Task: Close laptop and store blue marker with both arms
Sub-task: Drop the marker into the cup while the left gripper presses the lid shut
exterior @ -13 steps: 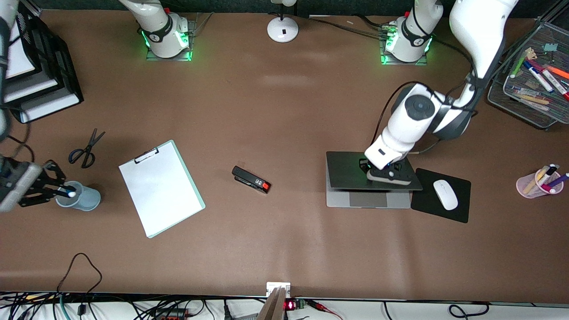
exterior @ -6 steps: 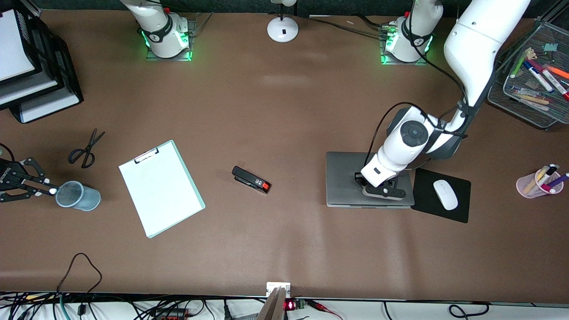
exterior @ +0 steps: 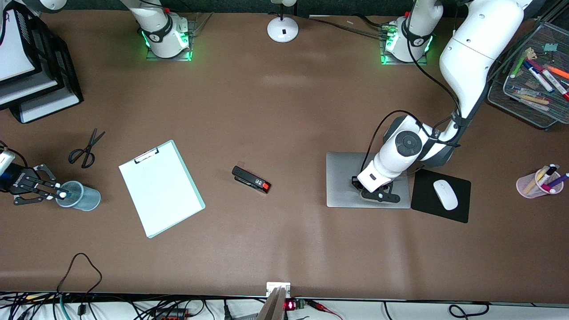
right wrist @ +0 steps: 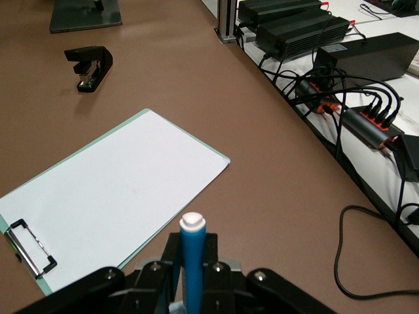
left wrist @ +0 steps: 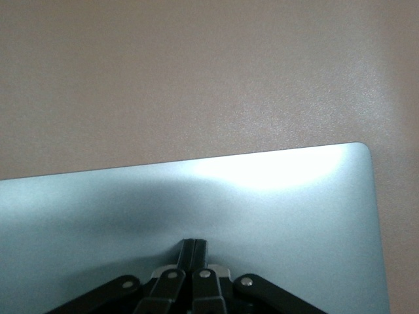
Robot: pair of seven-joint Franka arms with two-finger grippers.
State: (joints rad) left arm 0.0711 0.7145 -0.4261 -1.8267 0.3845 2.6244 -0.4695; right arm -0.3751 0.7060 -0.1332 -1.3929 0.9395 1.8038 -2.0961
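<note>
The silver laptop (exterior: pixel 344 178) lies shut and flat on the table beside a black mouse pad. My left gripper (exterior: pixel 377 196) rests on its lid near the edge closest to the front camera, fingers shut and empty; in the left wrist view the shut fingertips (left wrist: pixel 194 243) touch the lid (left wrist: pixel 275 203). My right gripper (exterior: pixel 57 194) is shut on the blue marker (right wrist: pixel 193 261), whose white tip (exterior: pixel 63 194) is at the rim of a pale blue cup (exterior: pixel 84 198) at the right arm's end of the table.
Scissors (exterior: pixel 86 149), a clipboard (exterior: pixel 161 189) and a black stapler (exterior: pixel 251 179) lie between cup and laptop. A white mouse (exterior: pixel 445 194) sits on the pad. A pink pen cup (exterior: pixel 535 183), a mesh tray (exterior: pixel 531 95) and black paper trays (exterior: pixel 40 66) stand at the table's ends.
The laptop lid went from partly open to fully shut under my left gripper. My right gripper pulled away from the cup, then came back to its rim with the marker.
</note>
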